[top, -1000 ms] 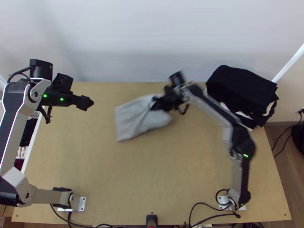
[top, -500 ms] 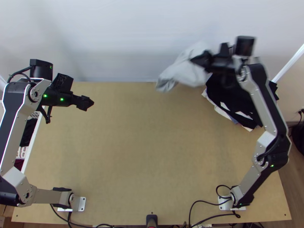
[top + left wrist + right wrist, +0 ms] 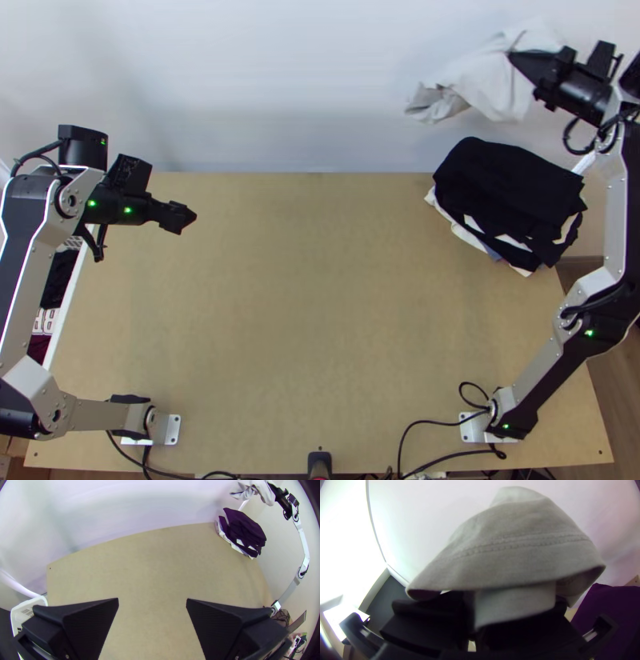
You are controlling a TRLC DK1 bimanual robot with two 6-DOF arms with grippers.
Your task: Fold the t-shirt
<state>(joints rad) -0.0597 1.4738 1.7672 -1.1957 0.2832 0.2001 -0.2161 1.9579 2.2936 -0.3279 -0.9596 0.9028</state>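
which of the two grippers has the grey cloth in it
The right gripper, raised near the stack of clothes: its fingers are closed on the grey cloth. The left gripper is open, with nothing between its fingers.
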